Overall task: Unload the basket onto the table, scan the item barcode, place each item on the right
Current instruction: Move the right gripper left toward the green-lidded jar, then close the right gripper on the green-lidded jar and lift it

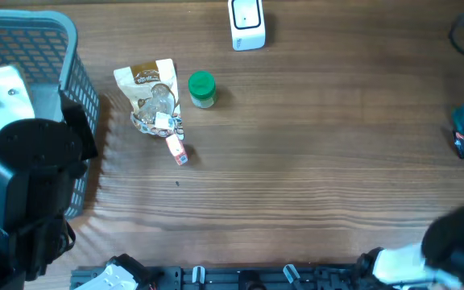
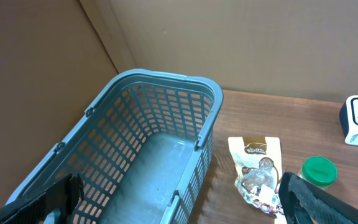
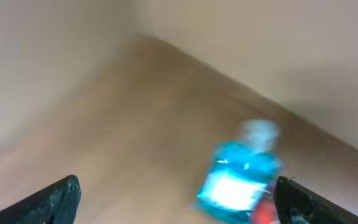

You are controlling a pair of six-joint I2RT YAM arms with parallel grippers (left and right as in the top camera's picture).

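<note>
1. My left jaws stand wide apart. Their two dark fingertips (image 2: 58, 198) sit at opposite lower corners of the left wrist view, with the basket floor showing between them.
2. The basket (image 2: 173, 78) is blue-grey moulded plastic, rectangular with rounded corners. Its walls are a lattice of narrow slots and its floor is smooth.
3. My right jaws are apart too, with matte black fingertips (image 3: 58, 199) at either edge of a badly smeared view.
4. The blue bottle (image 3: 238, 177) lies on the counter (image 1: 312, 169) beyond those tips. As far as the blur lets me judge, it touches neither. It has a translucent blue body, a pale label and a clear-looking cap. Overhead it sits at the far right edge.
5. The counter is brown wood with long straight grain and a dull finish.
6. The white scanner (image 1: 247, 22) is a boxy block with rounded corners, standing at the far edge, well apart from the bottle.
7. Left of centre, a stubby jar with a round green lid (image 1: 201, 84) stands just beside a flat cream pouch (image 1: 143, 76). A crinkled clear packet (image 1: 158, 117) overlaps the pouch's lower end, and a small red-and-white tube (image 1: 176, 151) lies against the packet.
</note>
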